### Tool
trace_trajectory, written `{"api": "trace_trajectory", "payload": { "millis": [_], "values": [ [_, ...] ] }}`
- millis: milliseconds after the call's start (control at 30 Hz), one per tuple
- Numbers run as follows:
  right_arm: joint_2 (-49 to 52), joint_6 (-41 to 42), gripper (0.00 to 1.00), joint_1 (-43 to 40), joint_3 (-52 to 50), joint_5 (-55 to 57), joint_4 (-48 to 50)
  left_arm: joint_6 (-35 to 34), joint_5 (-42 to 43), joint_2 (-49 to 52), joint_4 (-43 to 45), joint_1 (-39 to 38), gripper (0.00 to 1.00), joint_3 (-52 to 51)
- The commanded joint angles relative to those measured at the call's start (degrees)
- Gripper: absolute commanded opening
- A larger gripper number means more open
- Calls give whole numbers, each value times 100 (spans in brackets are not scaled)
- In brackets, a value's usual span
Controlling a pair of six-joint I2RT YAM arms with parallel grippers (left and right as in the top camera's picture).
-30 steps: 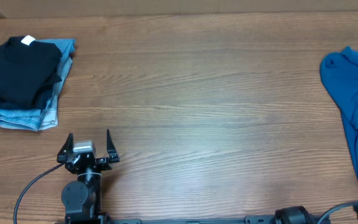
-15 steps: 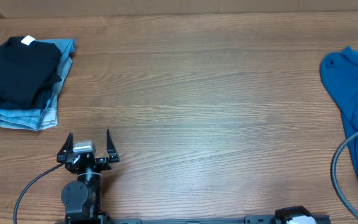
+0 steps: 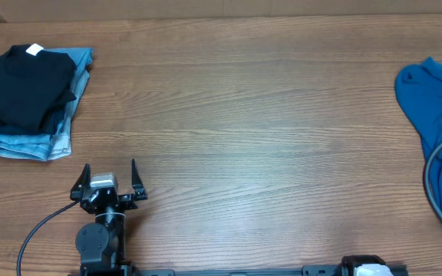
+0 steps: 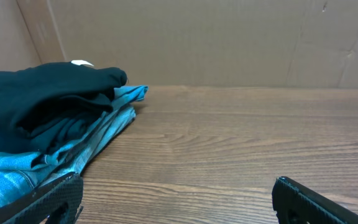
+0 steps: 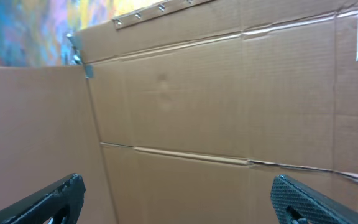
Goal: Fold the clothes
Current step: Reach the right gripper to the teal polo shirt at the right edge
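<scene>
Two arms are mounted at the near edge of the wooden table (image 3: 244, 115). The left arm stands at the near left. The left gripper (image 3: 110, 165) points toward the far side, low over the bare wood, with its jaws spread wide and nothing between them. In the left wrist view, the two black fingertips (image 4: 55, 196) sit at the lower corners of the picture, well apart, with only table surface between them.

The right gripper (image 5: 176, 183) appears only in its own wrist view. Its jaws are also spread wide and hold nothing. It faces a cardboard wall (image 5: 216, 112), not the table.

At the near right, a thin grey cable (image 3: 427, 180) arcs across the right edge of the overhead view, passing in front of the blue fabric.

The teal-blue shirt (image 3: 436, 107) lies at the right edge of the table, crumpled and unfolded, running from the far right toward the near right and partly cut off by the picture border. It is well apart from the left gripper. Neither gripper touches it.

At the far left, a black folded garment (image 3: 25, 84) with a white tag (image 3: 34, 50) on its far edge rests on top of folded light-blue jeans (image 3: 48, 142). The jeans project beyond the black garment on the near and right sides. Cardboard panels stand behind the table's far edge.
</scene>
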Motion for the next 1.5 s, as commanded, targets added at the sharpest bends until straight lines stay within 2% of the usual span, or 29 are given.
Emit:
{"api": "trace_trajectory", "payload": {
  "millis": [0,133,200,333,400,500,633,800,1033,1167,1467],
  "values": [
    [334,-59,100,-605,98,-396,11,-55,-59,-52,24,-33,100,-24],
    [699,76,100,-1558,98,-1543,-503,-55,-59,-52,22,-33,100,-24],
    [911,538,100,-2227,98,-2474,-933,-55,-59,-52,22,-33,100,-24],
    [1591,1790,100,-4004,98,-5241,-1720,-55,-59,-52,22,-33,100,-24],
    [2070,2072,100,-4645,96,-6334,-2046,-55,-59,-52,24,-33,100,-24],
    [2879,2072,100,-5045,96,-6841,-2546,-52,-59,-52,22,-33,100,-24],
    [3670,2057,100,-5010,94,-6857,-2962,-55,-59,-52,22,-33,100,-24],
    [4406,2059,100,-4922,85,-6929,-3034,-55,-59,-52,22,-33,100,-24],
    [5104,2037,100,-4905,83,-7639,-3104,-55,-59,-52,24,-33,100,-24],
    [5333,1392,95,-4660,81,-7945,-3082,-55,-57,-52,24,-33,100,-24],
    [5796,1239,93,-3464,81,-6627,-2151,-55,-59,-52,22,-33,100,-24]
  ]
}}
